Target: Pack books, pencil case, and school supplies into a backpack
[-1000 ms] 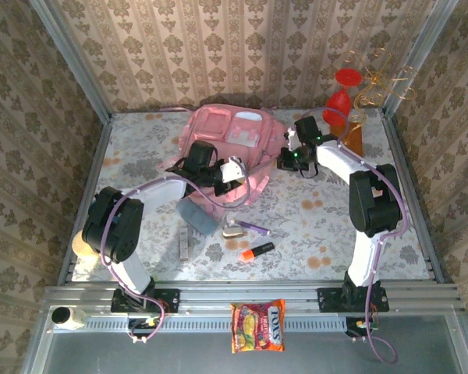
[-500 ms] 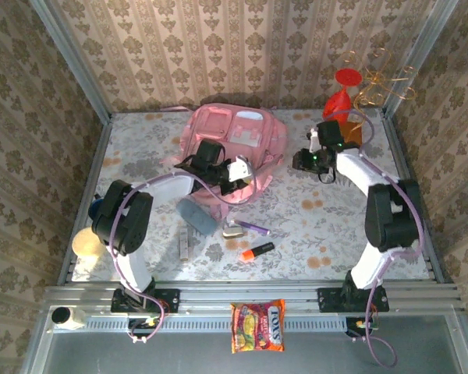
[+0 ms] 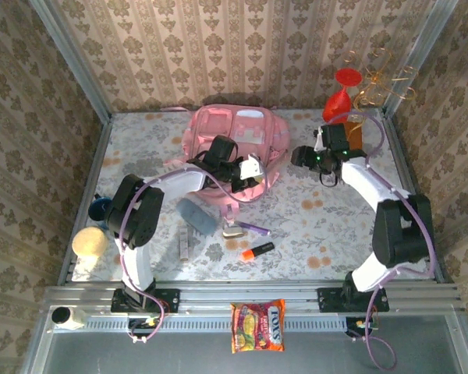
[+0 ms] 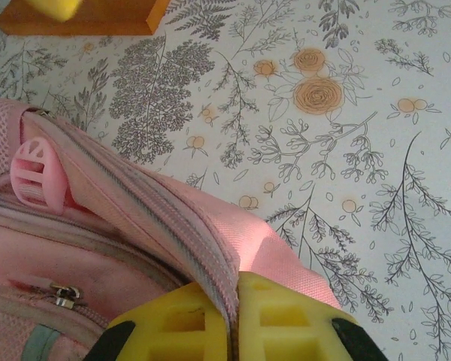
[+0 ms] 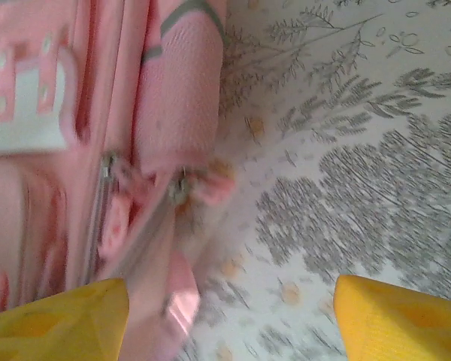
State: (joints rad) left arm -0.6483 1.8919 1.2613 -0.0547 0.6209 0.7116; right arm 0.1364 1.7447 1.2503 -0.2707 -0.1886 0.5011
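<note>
- The large pink fabric backpack (image 3: pixel 234 136) lies at the far middle of the floral table (image 3: pixel 335 226).
- My left gripper (image 4: pixel 233 301) is clamped on the backpack's zipped edge, with pink fabric pinched between its yellow fingers.
- My right gripper (image 5: pixel 229 316) stands with its jaws spread wide just beside the backpack's right side. I see nothing held between them.
- Nearer me than the backpack, I see these lying on the table:
  - the soft grey-blue pencil case (image 3: pixel 196 216)
  - the purple pen (image 3: pixel 253 227)
  - the small beige oblong piece (image 3: pixel 234 231)
  - the orange-and-black marker (image 3: pixel 257 251)
  - the pale narrow stick (image 3: pixel 185 243)

The backpack (image 5: pixel 180 98) is blurred in the right wrist view. In the left wrist view, the top edge cuts off the orange-brown slab (image 4: pixel 113 19).
</note>
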